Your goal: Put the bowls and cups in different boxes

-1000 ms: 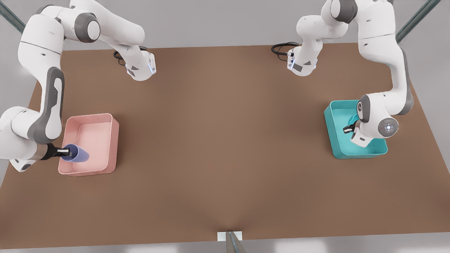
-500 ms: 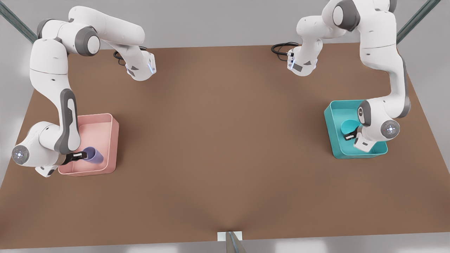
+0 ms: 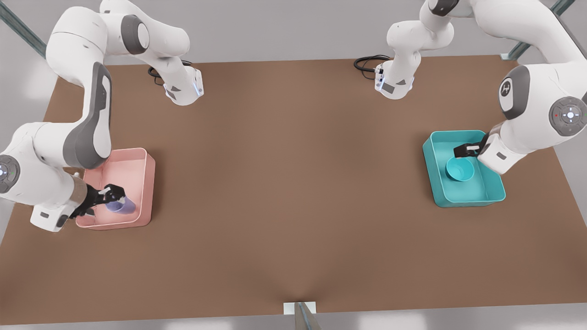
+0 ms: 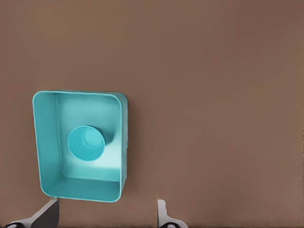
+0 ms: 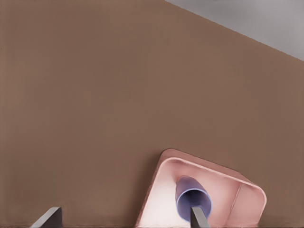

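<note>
In the front view both grippers have let go: the left gripper point(image 3: 464, 149), fingers spread and empty, has lifted off the teal bowl point(image 3: 459, 169) now resting in the teal box point(image 3: 431, 156), while the right gripper point(image 3: 110, 192) has opened beside the lavender cup point(image 3: 121, 205) standing in the pink box point(image 3: 146, 183); the left wrist view shows the bowl point(image 4: 86, 143) on the box point(image 4: 45, 142) floor, the right wrist view the cup point(image 5: 192, 197) in its box point(image 5: 237, 199) between parted fingers point(image 5: 198, 217), so the sorting looks done.

Plain brown worktop point(image 3: 293, 183) is taking up most of the front view. The pale pink box point(image 3: 137, 160) is sitting on it at the middle left of the frame, and the teal box point(image 3: 438, 183) is sitting at the middle right, well apart. Black cables point(image 3: 367, 62) are lying along the upper edge.
</note>
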Controlling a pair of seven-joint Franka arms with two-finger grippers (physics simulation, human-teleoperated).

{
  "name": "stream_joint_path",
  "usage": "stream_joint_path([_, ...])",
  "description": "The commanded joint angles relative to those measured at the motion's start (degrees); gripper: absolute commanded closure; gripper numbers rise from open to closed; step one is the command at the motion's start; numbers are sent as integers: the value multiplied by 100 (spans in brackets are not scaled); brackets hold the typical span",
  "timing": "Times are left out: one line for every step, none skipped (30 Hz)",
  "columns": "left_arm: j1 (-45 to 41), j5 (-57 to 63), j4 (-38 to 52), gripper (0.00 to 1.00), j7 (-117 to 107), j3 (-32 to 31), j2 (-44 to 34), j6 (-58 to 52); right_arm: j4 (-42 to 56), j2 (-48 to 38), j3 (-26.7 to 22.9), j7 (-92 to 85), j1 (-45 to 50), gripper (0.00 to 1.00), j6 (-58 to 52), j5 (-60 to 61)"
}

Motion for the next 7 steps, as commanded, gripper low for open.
stream_joint_path([-18, -70, 3, 0, 371, -6, -5, -389, -103, -461, 120, 2665, 29, 0, -1759, -293])
stream_joint_path([-18, -70, 3, 0, 379, -6, -5, -389, -622, -892, 181, 2674, 11, 0, -1496, -293])
stream_joint_path([-27, -61, 3, 0, 379, -6, 4, -389, -1000, -1156, 181, 2701, 20, 0, -1302, -293])
stream_joint_path([-36, -61, 3, 0, 370, -6, 4, -389, -1247, -1297, 181, 2709, 11, 0, -1179, -293])
stream_joint_path([-53, -61, 3, 0, 370, -15, 4, -389, -1335, -1359, 181, 2718, 11, 0, -1108, -293])
stream_joint_path([-53, -61, 3, 0, 371, -15, 4, -389, -1335, -1359, 181, 2718, 20, 0, -1100, -293])
stream_joint_path([-53, -61, 3, 0, 370, -15, 4, -389, -1335, -1359, 181, 2718, 29, 0, -1108, -301])
